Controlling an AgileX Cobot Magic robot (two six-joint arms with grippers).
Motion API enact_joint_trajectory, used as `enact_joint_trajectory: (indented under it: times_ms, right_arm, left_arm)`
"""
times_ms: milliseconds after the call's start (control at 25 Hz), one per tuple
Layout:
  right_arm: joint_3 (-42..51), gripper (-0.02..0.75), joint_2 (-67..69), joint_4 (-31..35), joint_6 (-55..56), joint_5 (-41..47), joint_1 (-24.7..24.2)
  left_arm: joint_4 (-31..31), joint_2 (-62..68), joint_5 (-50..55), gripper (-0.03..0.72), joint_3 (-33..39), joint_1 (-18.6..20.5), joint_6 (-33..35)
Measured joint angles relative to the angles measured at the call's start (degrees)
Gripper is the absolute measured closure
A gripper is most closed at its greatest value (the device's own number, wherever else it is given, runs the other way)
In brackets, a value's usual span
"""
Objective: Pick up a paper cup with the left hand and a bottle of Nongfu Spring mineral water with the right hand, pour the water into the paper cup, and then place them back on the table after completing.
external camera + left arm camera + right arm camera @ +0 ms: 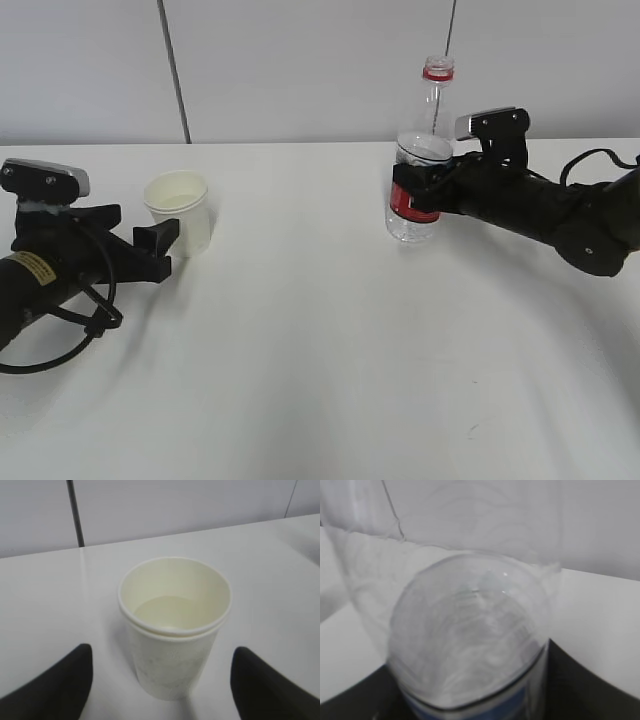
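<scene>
A white paper cup [180, 212] stands upright on the white table [320, 350] at the left; in the left wrist view the cup [172, 630] holds pale liquid. My left gripper [168, 240] is open, and its fingers [60, 685] sit on either side of the cup's near side, apart from it. My right gripper [415, 195] is shut on a clear uncapped Nongfu Spring bottle [420, 160] at its red label and holds it upright at the table surface. The bottle [470, 635] fills the right wrist view. The water level is hard to read.
A grey wall panel with a dark seam [175, 70] runs behind the table's far edge. Loose black cables [70, 330] lie by the left arm.
</scene>
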Motion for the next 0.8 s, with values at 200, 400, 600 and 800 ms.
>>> enact_joint_trajectory:
  times_ms: [200, 400, 600, 800]
  right_arm:
    - [-0.10, 0.321, 0.00, 0.10, 0.00, 0.00, 0.00]
    - [-0.10, 0.270, 0.00, 0.08, 0.00, 0.00, 0.00]
    - [-0.10, 0.183, 0.00, -1.15, 0.00, 0.00, 0.00]
    - [-0.10, 0.170, -0.11, -3.03, 0.00, 0.26, 0.00]
  left_arm:
    - [0.00, 0.00, 0.00, 0.166, 0.00, 0.00, 0.00]
    - [0.00, 0.00, 0.00, 0.166, 0.00, 0.00, 0.00]
    - [0.00, 0.00, 0.00, 0.166, 0.00, 0.00, 0.00]
    - [0.00, 0.00, 0.00, 0.166, 0.00, 0.00, 0.00]
